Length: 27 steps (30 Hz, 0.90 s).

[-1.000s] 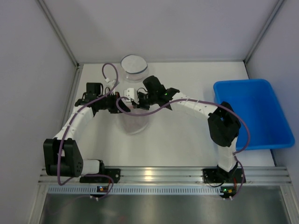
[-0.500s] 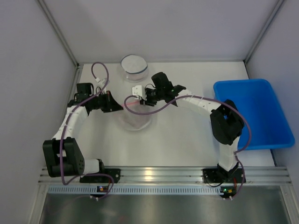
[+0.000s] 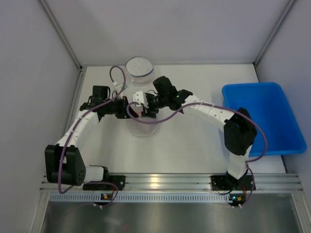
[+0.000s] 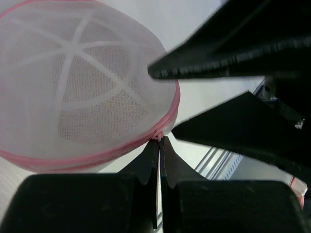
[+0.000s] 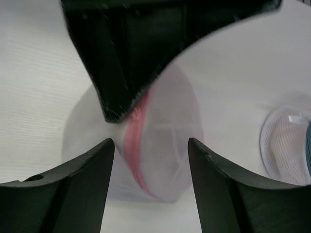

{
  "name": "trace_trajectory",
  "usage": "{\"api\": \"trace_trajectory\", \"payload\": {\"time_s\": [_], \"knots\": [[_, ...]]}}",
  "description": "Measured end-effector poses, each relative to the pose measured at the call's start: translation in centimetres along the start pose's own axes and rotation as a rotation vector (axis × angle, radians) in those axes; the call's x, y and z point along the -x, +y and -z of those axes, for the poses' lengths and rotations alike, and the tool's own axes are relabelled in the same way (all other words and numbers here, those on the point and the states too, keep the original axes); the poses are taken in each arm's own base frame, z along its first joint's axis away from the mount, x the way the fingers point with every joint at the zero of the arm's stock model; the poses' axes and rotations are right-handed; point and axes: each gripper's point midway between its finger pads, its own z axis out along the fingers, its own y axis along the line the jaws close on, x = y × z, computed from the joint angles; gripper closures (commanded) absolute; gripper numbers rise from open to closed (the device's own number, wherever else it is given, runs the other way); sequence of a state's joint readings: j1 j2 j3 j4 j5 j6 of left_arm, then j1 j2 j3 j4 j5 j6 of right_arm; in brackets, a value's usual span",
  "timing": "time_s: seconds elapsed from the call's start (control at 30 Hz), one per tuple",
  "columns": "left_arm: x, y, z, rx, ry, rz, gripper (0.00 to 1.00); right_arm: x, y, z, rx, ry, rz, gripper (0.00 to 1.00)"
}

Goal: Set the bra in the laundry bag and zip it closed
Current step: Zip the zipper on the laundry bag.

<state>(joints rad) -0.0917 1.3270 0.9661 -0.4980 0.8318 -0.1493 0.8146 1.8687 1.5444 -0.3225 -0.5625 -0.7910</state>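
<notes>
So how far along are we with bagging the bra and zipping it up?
Looks done: the laundry bag stands domed, with something pinkish faintly showing through its mesh, possibly the bra. In hand: the left gripper is shut on the pink zipper, and the right gripper hangs open over the bag. Left: finishing the zip; I can't tell how far it's closed.

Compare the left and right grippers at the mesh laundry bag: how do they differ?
The left gripper has its fingers shut, pinching the pink zip edge of the laundry bag; the right gripper has its fingers spread wide, gripping nothing. Both are at the bag.
</notes>
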Motion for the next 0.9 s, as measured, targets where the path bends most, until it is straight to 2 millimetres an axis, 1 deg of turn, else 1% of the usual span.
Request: {"api": "trace_trajectory", "payload": {"time_s": [0.1,0.23,0.27,0.33,0.37,0.4,0.43,0.47,0.5,0.53,0.57,0.6,0.63,0.7,0.8,0.9], "knots": [[-0.1,-0.2,-0.3,0.005,0.004,0.005,1.00,1.7,1.8,-0.3,0.041,-0.030,0.019,0.39],[-0.1,-0.4,-0.5,0.010,0.006,0.013,1.00,2.2,2.6,-0.6,0.059,-0.034,0.031,0.67],[-0.1,-0.4,-0.5,0.012,0.005,0.013,1.00,2.1,2.5,-0.6,0.058,-0.032,0.031,0.68],[0.0,-0.3,-0.5,0.016,0.002,0.010,1.00,1.9,2.4,-0.6,0.049,-0.020,0.034,0.69],[0.0,-0.3,-0.4,0.018,0.000,0.009,1.00,1.8,2.3,-0.6,0.044,-0.014,0.036,0.68],[0.1,-0.4,-0.4,0.018,-0.003,0.007,1.00,1.5,2.0,-0.5,0.035,-0.005,0.037,0.59],[0.1,-0.5,-0.3,0.017,-0.007,0.003,1.00,1.3,1.9,-0.5,0.030,0.002,0.036,0.55],[0.2,-0.6,-0.2,0.016,-0.010,0.000,1.00,1.1,1.8,-0.5,0.024,0.009,0.038,0.54],[0.3,-0.8,-0.1,0.014,-0.015,-0.006,1.00,0.9,1.7,-0.4,0.020,0.015,0.043,0.55],[0.3,-0.9,0.0,0.014,-0.020,-0.010,1.00,0.5,1.7,-0.5,0.018,0.022,0.044,0.58],[0.4,-1.0,0.1,0.013,-0.024,-0.015,1.00,0.2,1.7,-0.5,0.016,0.032,0.045,0.66],[0.5,-1.0,0.1,0.012,-0.026,-0.018,1.00,-0.2,1.8,-0.5,0.016,0.040,0.046,0.83],[0.5,-1.0,0.1,0.012,-0.027,-0.018,1.00,-0.5,1.8,-0.5,0.015,0.047,0.053,0.90],[0.5,-1.0,0.1,0.013,-0.027,-0.018,1.00,-0.7,1.6,-0.4,0.008,0.052,0.055,1.00],[0.5,-0.9,0.2,0.015,-0.030,-0.021,1.00,-0.7,1.1,-0.3,-0.006,0.047,0.061,1.00],[0.8,-0.2,0.7,0.031,-0.045,-0.020,1.00,-0.9,0.4,-0.2,-0.023,0.041,0.071,1.00]]}}
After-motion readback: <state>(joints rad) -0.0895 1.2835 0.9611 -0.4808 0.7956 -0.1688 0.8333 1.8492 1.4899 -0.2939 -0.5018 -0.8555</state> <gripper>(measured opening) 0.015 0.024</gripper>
